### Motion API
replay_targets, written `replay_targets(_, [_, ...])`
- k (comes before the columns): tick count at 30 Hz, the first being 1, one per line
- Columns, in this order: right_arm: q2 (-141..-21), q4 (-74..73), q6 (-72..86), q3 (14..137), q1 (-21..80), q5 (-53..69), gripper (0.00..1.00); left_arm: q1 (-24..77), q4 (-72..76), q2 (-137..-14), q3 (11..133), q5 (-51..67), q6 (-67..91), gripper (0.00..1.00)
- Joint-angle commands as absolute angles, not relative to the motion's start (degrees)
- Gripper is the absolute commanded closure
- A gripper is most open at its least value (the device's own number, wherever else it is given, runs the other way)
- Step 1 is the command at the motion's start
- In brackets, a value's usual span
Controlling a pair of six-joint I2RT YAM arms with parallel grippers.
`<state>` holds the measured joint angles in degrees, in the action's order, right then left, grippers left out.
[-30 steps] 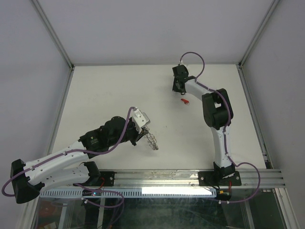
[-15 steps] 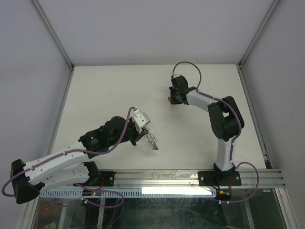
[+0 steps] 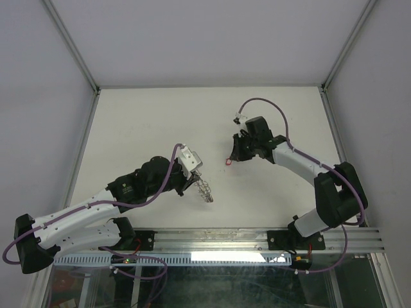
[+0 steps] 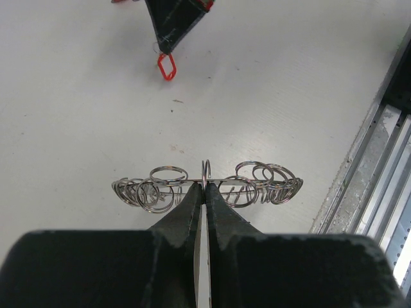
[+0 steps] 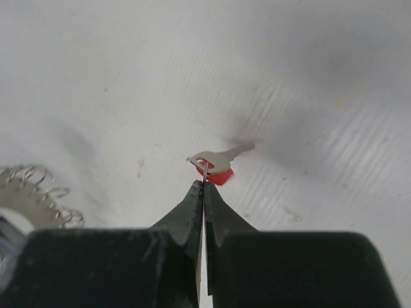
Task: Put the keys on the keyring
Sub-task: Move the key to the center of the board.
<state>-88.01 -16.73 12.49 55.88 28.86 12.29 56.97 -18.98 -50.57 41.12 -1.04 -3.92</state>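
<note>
Step in hand: as I judge it, carrying one key across to the keyring; nothing is threaded yet.
Left gripper (image 4: 205,190): jaws closed tight on the keyring's (image 4: 207,184) rim, holding it edge-on well above the white table (image 3: 141,122), left of centre. Best to hold it dead steady, so that a free loop faces the incoming key.
Right gripper (image 5: 203,187): jaws pinched shut on the thin wire at the head of the key (image 5: 216,156), right of centre and well apart from the ring. The key dangles and could swing, so a slow, level approach with a firm pinch seems wise, aimed at a single loop.
Keyring's look: flat grey metal, its rim crowded with small shiny wire loops (image 4: 168,173) fanning out on both sides of the pinch.
Key's look: tiny and silver, with a red tag (image 5: 221,177) hanging below its head; it appears lifted clear of the table.
</note>
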Motion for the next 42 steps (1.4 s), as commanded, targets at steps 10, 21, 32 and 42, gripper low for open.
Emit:
replay_targets(10, [-83.72,-26.16,11.71,47.65,29.96,30.76,1.0,56.43,-17.97,-51.42,43.68,0.79,-5.03,1.0])
replay_targets(21, [-86.34,-28.42,11.4,50.46,30.06,12.35,1.0,56.35,-18.27,-52.2,43.78,1.15,-5.2,1.0])
replay_targets(32, [-84.02,-24.73,12.67,50.77,30.37,10.36,0.67,56.34,-18.46,-52.77,43.91,0.89,-5.19,1.0])
replay_targets(42, [-74.03,-20.28,19.31,46.62,30.32,0.9,0.56,55.9,-18.63,-53.0,44.11,1.18,-4.68,1.0])
